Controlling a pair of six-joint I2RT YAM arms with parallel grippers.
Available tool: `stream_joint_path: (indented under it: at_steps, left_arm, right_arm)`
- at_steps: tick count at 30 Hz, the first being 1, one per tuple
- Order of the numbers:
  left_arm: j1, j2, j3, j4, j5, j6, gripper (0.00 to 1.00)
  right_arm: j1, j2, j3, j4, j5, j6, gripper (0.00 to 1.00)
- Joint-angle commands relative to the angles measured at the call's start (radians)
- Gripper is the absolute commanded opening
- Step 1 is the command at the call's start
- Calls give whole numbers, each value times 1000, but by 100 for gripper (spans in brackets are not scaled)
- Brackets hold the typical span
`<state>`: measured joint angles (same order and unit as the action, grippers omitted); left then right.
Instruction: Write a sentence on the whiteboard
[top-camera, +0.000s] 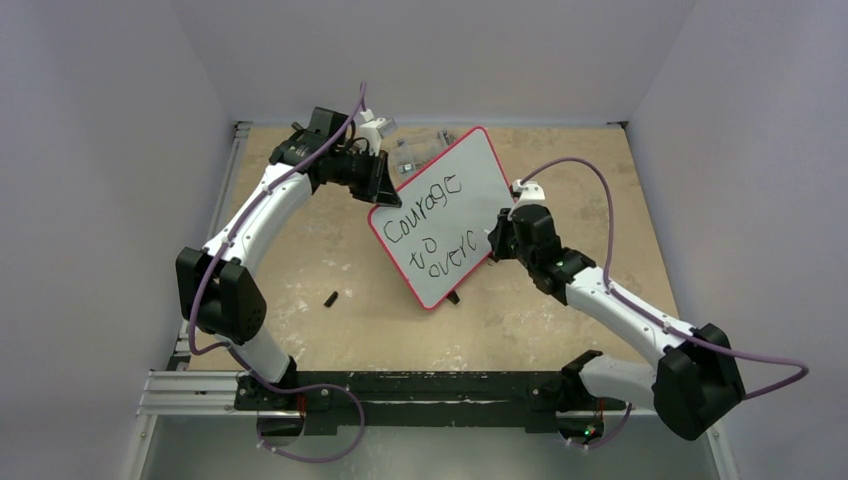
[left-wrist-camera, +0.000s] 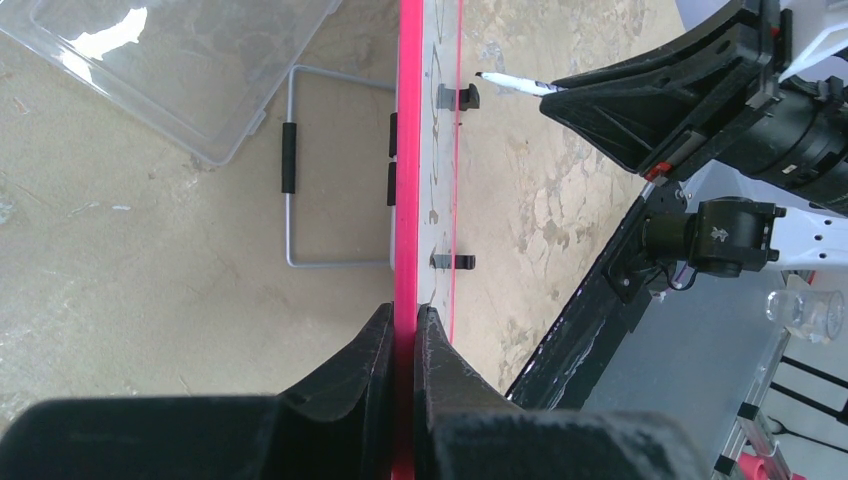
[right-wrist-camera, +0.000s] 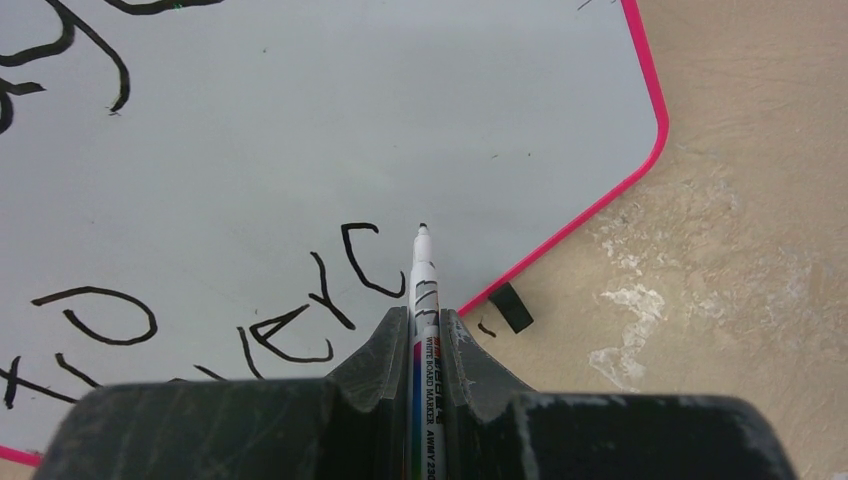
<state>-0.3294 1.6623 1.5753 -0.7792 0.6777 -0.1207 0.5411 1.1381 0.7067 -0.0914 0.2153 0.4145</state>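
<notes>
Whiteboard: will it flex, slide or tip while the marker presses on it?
Probably stiff: seen edge-on in the left wrist view, the whiteboard runs straight. Likely light, being thin, so the marker could push it. The left gripper clamps only one edge, so pressure far from it may pivot the board on its feet.

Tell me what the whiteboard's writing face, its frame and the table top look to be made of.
Whiteboard face: smooth, glossy white coating, likely melamine or painted steel; ink sits clean on it. Frame: pink plastic, probably, with moulded rounded corners. Table top: matt tan board, maybe plywood or composite, blotched with pale worn patches.
</notes>
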Motion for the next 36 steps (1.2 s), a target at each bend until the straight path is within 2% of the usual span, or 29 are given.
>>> stream_joint_path:
  at_steps: [1,9,22,29,36]
  left_arm:
    - [-2,-24,17,18,-33,26,0]
    - [-2,-19,19,18,-35,27,0]
    - [-2,-20,20,15,-36,27,0]
    - [-2,-22,19,15,-35,27,0]
    - [-2,-21,17,17,-37,28,0]
  right_arm:
    - [-10,41,67,25,23,-17,0]
    - [-12,84,81,66,-49,-29,0]
    - [-12,47,-2,79,-157,-23,0]
    - [-12,48,-53,80,-146,-14,0]
    - [-13,81,-26,43,-58,-9,0]
